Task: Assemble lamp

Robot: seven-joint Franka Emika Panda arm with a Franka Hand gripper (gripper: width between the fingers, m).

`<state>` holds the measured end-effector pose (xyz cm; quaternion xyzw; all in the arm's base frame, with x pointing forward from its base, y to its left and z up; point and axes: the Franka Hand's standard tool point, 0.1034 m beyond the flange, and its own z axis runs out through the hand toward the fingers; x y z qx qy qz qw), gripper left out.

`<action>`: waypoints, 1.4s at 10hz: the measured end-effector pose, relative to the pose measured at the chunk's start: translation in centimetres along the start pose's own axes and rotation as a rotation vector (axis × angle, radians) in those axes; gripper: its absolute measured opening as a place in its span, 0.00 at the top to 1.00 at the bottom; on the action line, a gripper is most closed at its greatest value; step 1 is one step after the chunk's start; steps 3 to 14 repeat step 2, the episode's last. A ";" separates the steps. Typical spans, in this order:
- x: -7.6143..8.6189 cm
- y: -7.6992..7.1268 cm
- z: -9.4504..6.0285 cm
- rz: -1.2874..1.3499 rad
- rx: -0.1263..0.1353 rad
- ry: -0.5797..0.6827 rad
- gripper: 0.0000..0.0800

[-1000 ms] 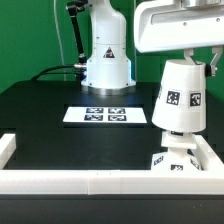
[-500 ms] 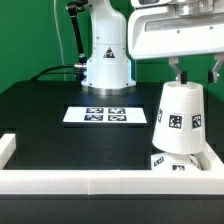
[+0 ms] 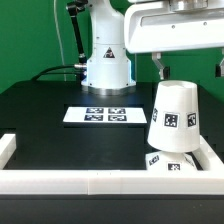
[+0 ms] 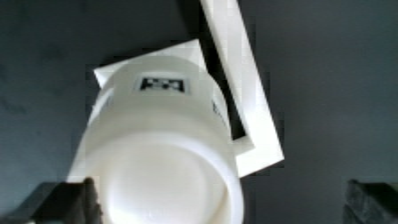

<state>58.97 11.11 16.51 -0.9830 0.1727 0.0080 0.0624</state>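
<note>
The white cup-shaped shade [image 3: 175, 115] sits narrow end up and a little tilted over the flat square base block [image 3: 168, 163], at the exterior view's right. The bulb is hidden under the shade. My gripper [image 3: 190, 70] is open just above the shade, one finger [image 3: 158, 66] apart from it on the exterior view's right. In the wrist view the shade [image 4: 160, 165] is between my dark fingertips [image 4: 63, 202], close by the left one, with a wide gap to the right one. The tagged base block [image 4: 169, 85] shows beyond it.
A low white wall [image 3: 60, 180] runs along the table's front and up the right side [image 4: 240, 70], close beside the base. The marker board [image 3: 105, 115] lies mid-table. The white robot pedestal [image 3: 106, 60] stands at the back.
My fingers have spread apart and let go of the shade. The shade now sits lower, shifted toward the exterior view's left and slightly tilted.
</note>
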 end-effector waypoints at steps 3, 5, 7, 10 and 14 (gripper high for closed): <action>0.1 0.1 0.2 -0.004 0.000 -0.001 0.13; 0.1 0.1 0.2 -0.004 0.000 -0.001 0.13; 0.1 0.1 0.2 -0.004 0.000 -0.001 0.13; 0.1 0.1 0.2 -0.004 0.000 -0.001 0.13; 0.1 0.1 0.2 -0.004 0.000 -0.001 0.13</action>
